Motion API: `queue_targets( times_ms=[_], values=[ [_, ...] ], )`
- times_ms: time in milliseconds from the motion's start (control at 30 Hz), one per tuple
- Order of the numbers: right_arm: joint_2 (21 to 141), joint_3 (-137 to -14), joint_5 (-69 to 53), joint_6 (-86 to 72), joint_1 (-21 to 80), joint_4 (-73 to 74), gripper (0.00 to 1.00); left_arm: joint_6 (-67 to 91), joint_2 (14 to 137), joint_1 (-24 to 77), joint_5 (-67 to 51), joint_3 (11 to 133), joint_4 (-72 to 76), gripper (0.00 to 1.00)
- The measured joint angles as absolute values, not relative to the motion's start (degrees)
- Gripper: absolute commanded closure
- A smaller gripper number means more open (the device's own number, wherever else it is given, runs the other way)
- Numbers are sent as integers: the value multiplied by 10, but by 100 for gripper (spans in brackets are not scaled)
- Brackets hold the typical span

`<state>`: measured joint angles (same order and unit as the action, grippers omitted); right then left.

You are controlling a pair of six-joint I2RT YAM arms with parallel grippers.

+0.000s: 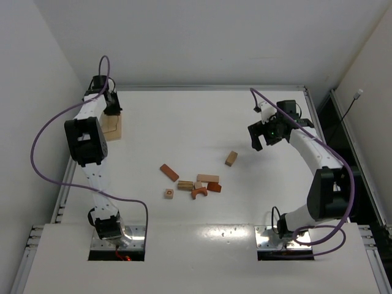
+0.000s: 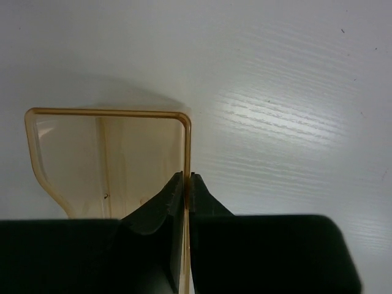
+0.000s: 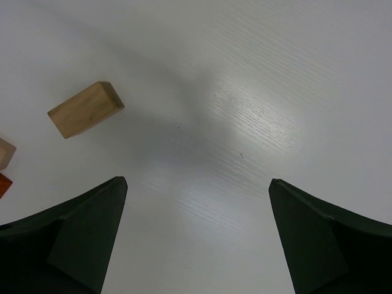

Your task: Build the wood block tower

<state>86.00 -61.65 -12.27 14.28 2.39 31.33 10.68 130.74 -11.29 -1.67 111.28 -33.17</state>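
Observation:
No stack stands; the small wooden blocks lie loose mid-table. There is a reddish-brown bar, a tan bar, a pale bar, a cube, a reddish arch and a red block. A tan block lies apart to the right and also shows in the right wrist view. My right gripper is open and empty above bare table, right of that block. My left gripper is at the far left, shut on the thin wall of the larger plastic box.
The pale plastic box stands at the far left near the table's edge; its open inside looks empty. Corners of two more blocks, one tan, show at the right wrist view's left edge. Walls close the table at back and sides.

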Motion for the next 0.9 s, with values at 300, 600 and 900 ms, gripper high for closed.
queue_targets(
  times_ms=[300, 600, 900],
  values=[
    [863, -616, -123, 143, 24, 314, 3, 83, 1317, -123, -36, 1101, -327, 31],
    [863, -616, -123, 143, 24, 313, 3, 74, 1179, -122, -32, 961, -271, 20],
    [862, -616, -167, 187, 59, 324, 3, -124, 914, 57, -211, 874, -317, 25]
  ],
)
